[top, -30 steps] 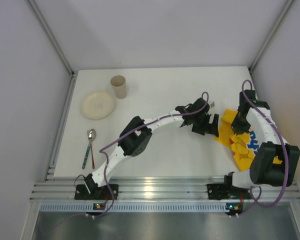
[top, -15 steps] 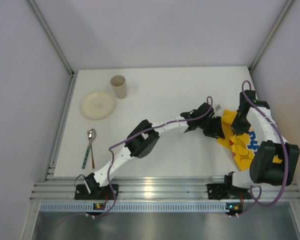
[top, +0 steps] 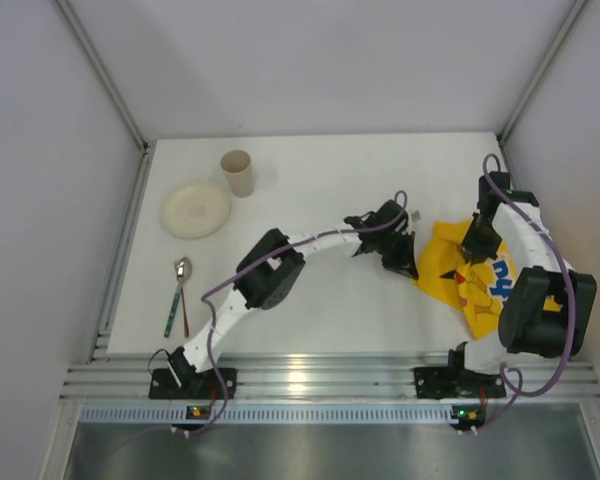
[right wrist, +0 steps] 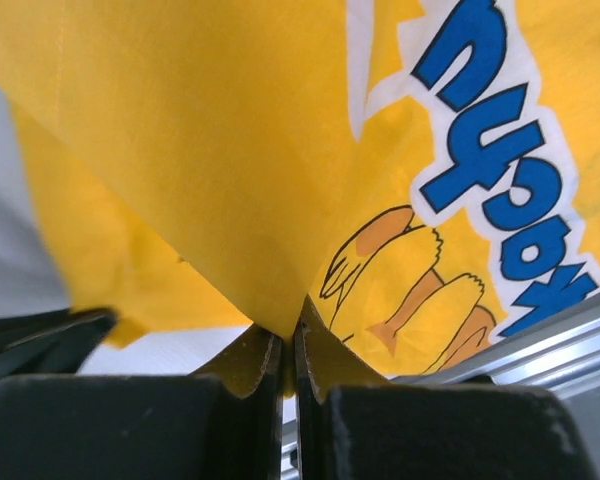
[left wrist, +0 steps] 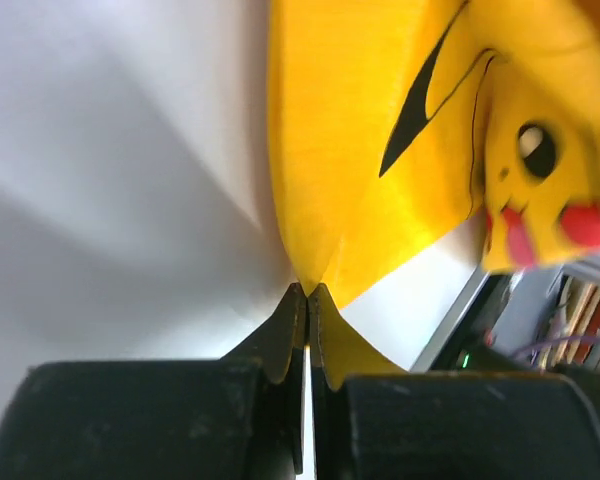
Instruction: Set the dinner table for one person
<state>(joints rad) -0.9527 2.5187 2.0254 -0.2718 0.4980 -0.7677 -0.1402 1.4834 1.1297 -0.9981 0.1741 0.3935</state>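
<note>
Early stage: L fingers [left wrist: 294, 312] & R fingers [right wrist: 268, 352] both pinched shut on yellow cartoon mat [top: 458, 282], rumpled on table [top: 320, 180] right side; plate [top: 195, 209], cup [top: 237, 172], spoon [top: 182, 270] far left, nothing laid yet

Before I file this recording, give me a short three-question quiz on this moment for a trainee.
1. True or false: the left gripper and the right gripper are each shut on the yellow cloth mat.
2. In the top view, what stands just beyond the plate, to its right? A cup; B bottle; C bowl.
3. Which shiny-bowled utensil lies on the table between the plate and the left arm's base?
Key: 1 true; 2 A; 3 the spoon.
</note>
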